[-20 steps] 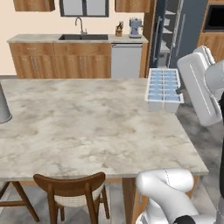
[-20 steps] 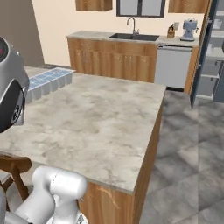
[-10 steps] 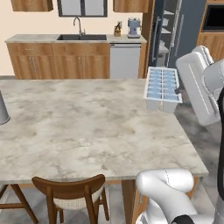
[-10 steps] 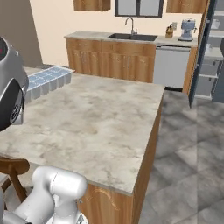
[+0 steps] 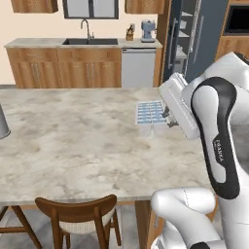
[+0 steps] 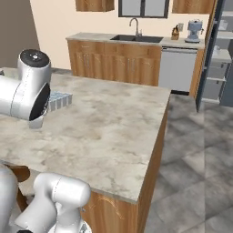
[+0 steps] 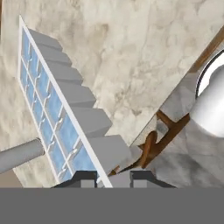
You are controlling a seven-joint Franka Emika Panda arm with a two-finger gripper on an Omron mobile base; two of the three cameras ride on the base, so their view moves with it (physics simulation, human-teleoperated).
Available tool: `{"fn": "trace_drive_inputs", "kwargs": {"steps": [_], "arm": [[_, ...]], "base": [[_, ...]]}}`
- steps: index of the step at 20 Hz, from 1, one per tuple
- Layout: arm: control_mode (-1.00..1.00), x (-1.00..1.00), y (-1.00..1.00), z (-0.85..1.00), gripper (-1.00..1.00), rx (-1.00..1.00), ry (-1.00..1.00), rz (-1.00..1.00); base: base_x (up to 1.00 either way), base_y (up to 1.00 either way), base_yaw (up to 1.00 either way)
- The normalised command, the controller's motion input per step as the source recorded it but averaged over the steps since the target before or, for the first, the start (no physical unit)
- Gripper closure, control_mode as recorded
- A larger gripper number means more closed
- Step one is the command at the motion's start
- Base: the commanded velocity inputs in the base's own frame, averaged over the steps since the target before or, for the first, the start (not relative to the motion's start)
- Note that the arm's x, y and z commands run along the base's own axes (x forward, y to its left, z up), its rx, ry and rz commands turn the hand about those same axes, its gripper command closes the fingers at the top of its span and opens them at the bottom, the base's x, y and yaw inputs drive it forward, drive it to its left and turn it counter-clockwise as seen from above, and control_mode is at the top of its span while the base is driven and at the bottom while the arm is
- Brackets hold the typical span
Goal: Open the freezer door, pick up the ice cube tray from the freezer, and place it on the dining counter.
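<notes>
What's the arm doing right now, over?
Gripper shut on ice cube tray. Tray over dining counter, not yet released. Nothing in the way.

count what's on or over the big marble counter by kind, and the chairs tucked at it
ice cube tray: 1, held by the tool over the dining counter
grey metal vessel at the counter's left edge: 1
wooden chairs: 2
total: 4
</notes>
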Motion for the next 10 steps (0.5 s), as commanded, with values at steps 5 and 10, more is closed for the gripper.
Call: {"fn": "trace_drive_inputs", "kwargs": {"steps": [5, 10], "arm": [[-1.0, 1.0, 0.58, -1.0, 1.0, 0.0, 0.25, 0.25], [-1.0, 1.0, 0.16, -1.0, 1.0, 0.0, 0.17, 0.24]], "base": [[0.0, 0.0, 0.0], [0.0, 0.0, 0.0]]}}
